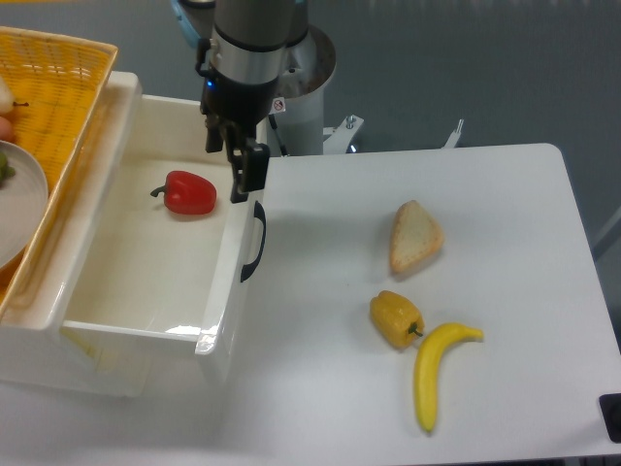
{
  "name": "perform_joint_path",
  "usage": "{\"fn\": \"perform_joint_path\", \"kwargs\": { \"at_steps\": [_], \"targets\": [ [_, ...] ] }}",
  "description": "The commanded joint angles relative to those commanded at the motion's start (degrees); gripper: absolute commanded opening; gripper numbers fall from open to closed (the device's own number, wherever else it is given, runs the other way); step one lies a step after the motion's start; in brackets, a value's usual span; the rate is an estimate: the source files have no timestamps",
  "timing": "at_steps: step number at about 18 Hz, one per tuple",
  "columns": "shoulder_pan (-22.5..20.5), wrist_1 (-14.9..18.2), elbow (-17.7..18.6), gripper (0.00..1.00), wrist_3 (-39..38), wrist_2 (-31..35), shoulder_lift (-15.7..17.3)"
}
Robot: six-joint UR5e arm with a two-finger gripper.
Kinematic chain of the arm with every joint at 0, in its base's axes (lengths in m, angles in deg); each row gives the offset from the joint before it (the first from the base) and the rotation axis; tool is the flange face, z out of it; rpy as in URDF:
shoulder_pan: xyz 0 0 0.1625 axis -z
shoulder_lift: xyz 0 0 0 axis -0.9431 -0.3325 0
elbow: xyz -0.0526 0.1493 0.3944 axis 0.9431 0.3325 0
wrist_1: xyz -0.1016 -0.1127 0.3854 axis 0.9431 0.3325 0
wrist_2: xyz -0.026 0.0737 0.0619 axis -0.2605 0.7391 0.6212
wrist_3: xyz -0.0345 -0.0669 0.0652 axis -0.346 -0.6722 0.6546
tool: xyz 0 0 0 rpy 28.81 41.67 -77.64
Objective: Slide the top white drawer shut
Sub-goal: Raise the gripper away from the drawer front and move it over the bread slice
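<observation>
Top white drawer (146, 282) pulled open at left of table, front panel facing right, curved black handle (254, 243) on it; red pepper (189, 192) lying inside

Judged rigid, glossy, likely slippery, light on runners; best pushed flat on front panel beside handle

Gripper (239, 160) poised at far end of front panel, well above rim; finger gap cannot be told, nothing seen held

No readable writing; small label on arm illegible
</observation>
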Motion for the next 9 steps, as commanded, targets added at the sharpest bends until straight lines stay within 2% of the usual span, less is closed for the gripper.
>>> {"fn": "perform_joint_path", "kwargs": {
  "at_steps": [7,9],
  "targets": [
    [-4.05,0.17,1.41,1.0,-0.34,0.09,0.79],
    [-6.67,0.44,1.49,1.0,-0.53,0.09,0.62]
  ]
}}
